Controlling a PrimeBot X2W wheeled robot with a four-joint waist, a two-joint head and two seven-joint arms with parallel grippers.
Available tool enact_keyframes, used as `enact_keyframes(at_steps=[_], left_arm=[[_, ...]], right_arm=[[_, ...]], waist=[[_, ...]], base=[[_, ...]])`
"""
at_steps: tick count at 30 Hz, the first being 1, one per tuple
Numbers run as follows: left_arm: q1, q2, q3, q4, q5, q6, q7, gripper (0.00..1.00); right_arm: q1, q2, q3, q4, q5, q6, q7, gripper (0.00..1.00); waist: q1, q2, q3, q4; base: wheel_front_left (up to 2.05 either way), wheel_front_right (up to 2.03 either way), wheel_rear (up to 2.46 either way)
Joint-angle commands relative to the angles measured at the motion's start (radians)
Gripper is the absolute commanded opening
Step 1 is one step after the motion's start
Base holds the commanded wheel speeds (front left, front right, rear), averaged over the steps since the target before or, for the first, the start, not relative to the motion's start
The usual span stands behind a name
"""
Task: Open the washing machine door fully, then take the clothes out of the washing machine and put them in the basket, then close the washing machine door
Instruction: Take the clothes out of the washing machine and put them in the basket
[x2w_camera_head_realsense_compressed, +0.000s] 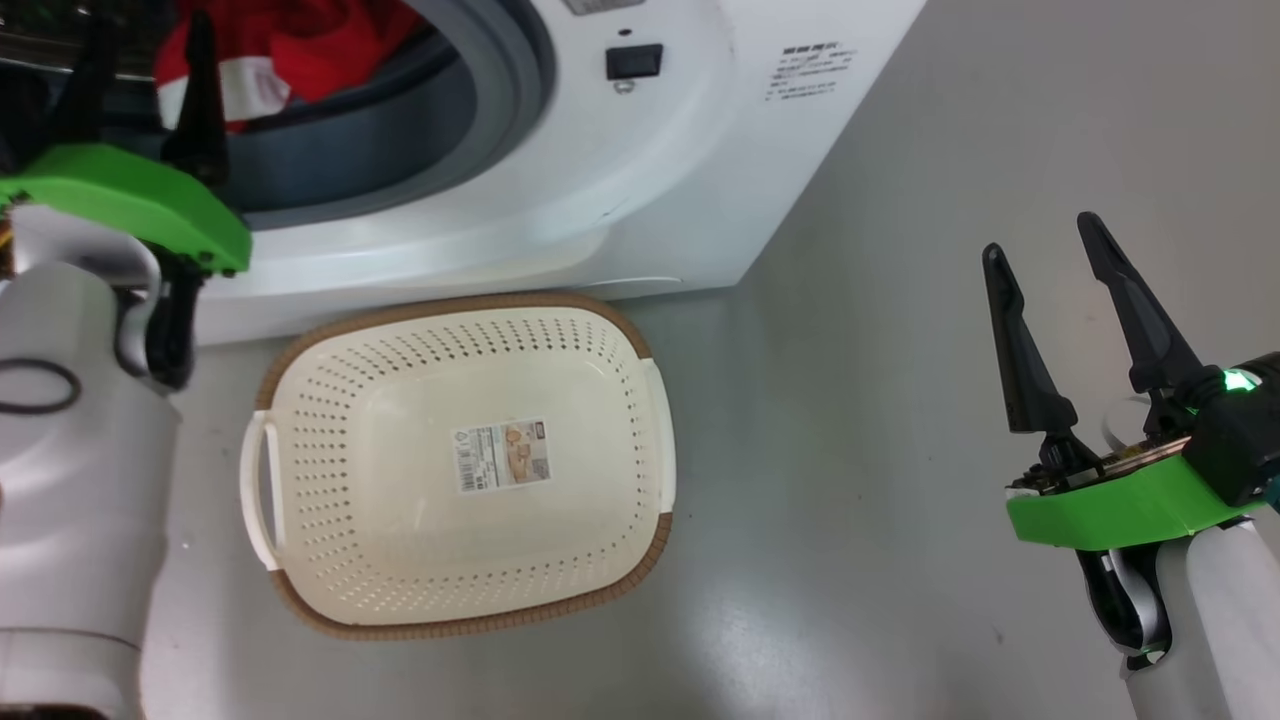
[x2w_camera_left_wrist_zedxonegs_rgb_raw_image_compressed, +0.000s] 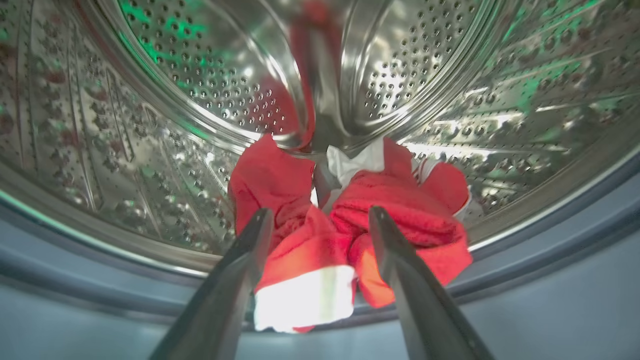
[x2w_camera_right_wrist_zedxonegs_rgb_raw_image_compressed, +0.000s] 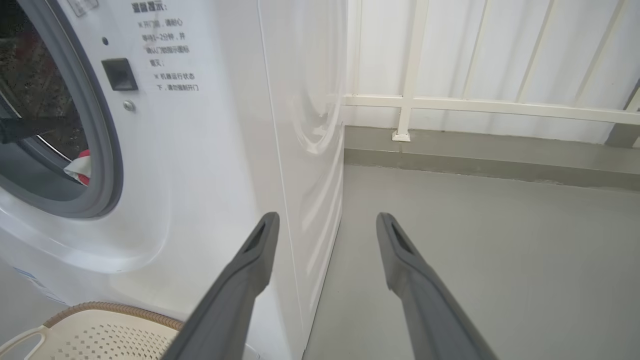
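Pointing at the clothes (x2w_camera_left_wrist_zedxonegs_rgb_raw_image_compressed: 400, 215), the left claw (x2w_camera_left_wrist_zedxonegs_rgb_raw_image_compressed: 320, 211) gapes.

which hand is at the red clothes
The left hand, open and pointed into the drum at the red clothes; the right hand is open over the floor.

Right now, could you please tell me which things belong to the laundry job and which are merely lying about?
Job: clothes, washing machine, basket, left gripper, right gripper.
Not part of it: railing, printed sticker.
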Motion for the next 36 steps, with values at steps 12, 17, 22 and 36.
enact_keyframes(at_steps=[12,17,22,36], left_arm=[[-0.179,0.142,-0.105,0.196,-0.053,-0.005,0.132,1.00],[-0.212,0.160,-0.139,0.251,-0.032,-0.005,0.169,1.00],[-0.237,0.173,-0.188,0.298,0.011,0.004,0.197,1.00],[-0.251,0.170,-0.234,0.325,0.045,0.063,0.094,0.00]], right_arm=[[-0.036,0.019,0.031,-0.027,0.006,0.005,-0.006,1.00],[-0.043,0.027,0.035,-0.025,0.012,0.005,-0.006,1.00],[-0.042,0.033,0.038,-0.022,0.017,0.005,-0.006,1.00],[-0.039,0.037,0.018,-0.016,0.022,0.005,-0.006,1.00]], waist=[[0.0000,0.0000,0.087,-0.061],[0.0000,0.0000,0.095,-0.070],[0.0000,0.0000,0.098,-0.076],[0.0000,0.0000,0.086,-0.063]], base=[[0.00,0.00,0.00],[0.00,0.00,0.00],[0.00,0.00,0.00],[0.00,0.00,0.00]])
